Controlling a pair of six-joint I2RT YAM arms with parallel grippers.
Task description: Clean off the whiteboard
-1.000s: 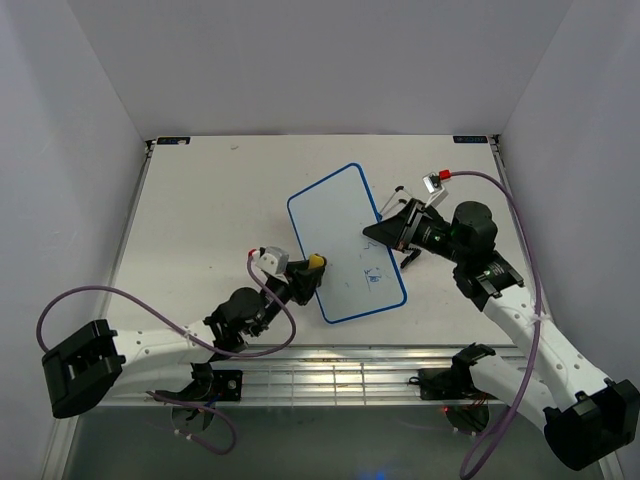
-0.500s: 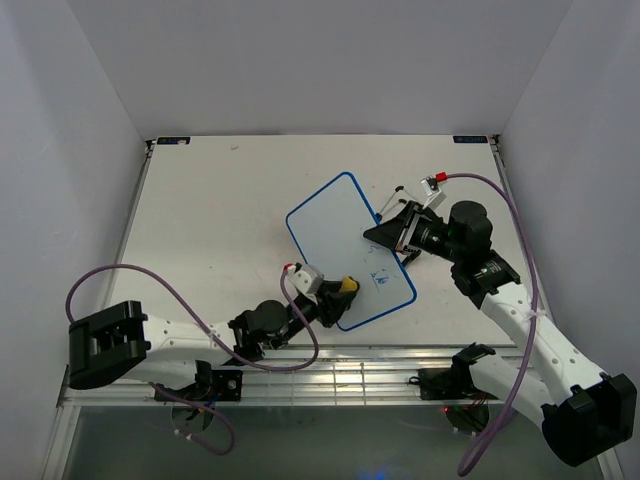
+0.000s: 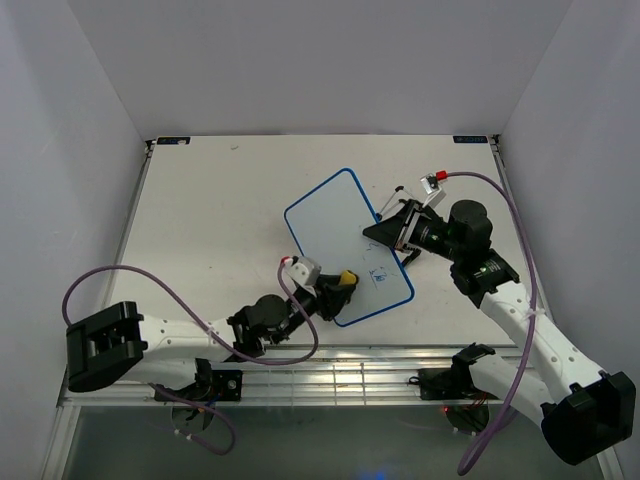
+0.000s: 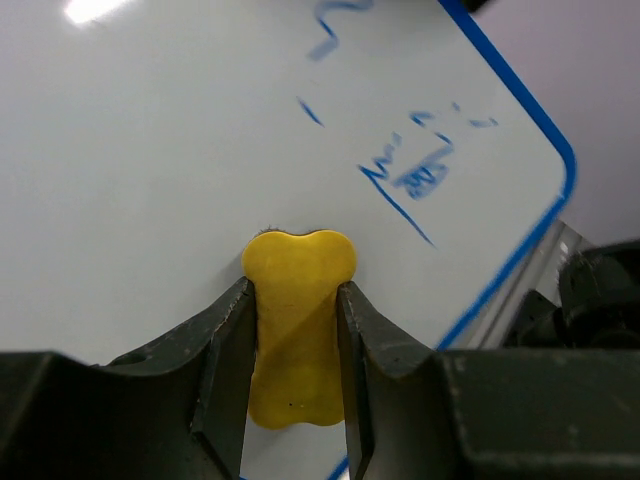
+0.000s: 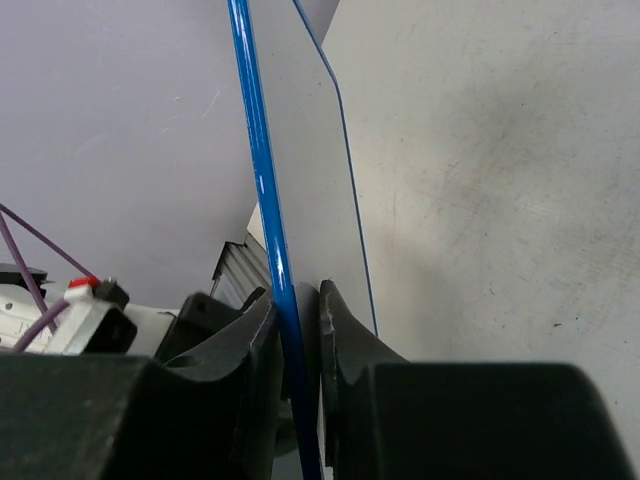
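Gripping the right long edge of the whiteboard point(image 3: 330, 220), the right gripper point(image 3: 385, 232) was clenched on the blue rim point(image 5: 262, 180). Its wrist view showed the rim running edge-on between the two fingers, with bare table point(image 5: 500, 150) open to one side. The board sat right of the table's middle, skewed, with its far corner pointing toward the back and its near corner close to the table's front edge.

The left gripper point(image 3: 340, 283) held a yellow eraser point(image 3: 346, 277) clamped by its waist between both fingers. From above it sat over the board's near half, well inside the rim. In the left wrist view the eraser point(image 4: 298, 320) lay against the white face point(image 4: 150, 150), with its rounded end past the fingertips. Blue marks point(image 4: 410, 175) lay ahead of it and to the right, apart from the eraser, close to the rounded corner of the rim point(image 4: 540, 140). A few fainter strokes sat farther up the face. Between the eraser and the marks the board was plain white.

From above, a broad stretch of table point(image 3: 220, 220) lay open to the left of the board and behind it. On the right, the right arm filled the space between the board and the side wall point(image 3: 570, 120).
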